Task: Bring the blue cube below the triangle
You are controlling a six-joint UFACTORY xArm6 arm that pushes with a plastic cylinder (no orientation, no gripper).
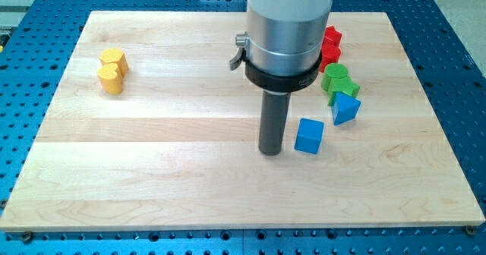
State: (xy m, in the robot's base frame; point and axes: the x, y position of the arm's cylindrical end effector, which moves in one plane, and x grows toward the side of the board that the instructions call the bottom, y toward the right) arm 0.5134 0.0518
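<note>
The blue cube (309,136) lies on the wooden board right of centre. The blue triangle block (345,108) lies just up and to the right of it, a small gap between them. My tip (271,152) rests on the board just left of the blue cube, close to its left face; I cannot tell if it touches.
Two green blocks (338,80) sit directly above the blue triangle, and two red blocks (330,46) above those, partly hidden by the arm's body (288,27). Two yellow blocks (112,70) lie at the board's upper left. The board's right edge (433,111) is near the cluster.
</note>
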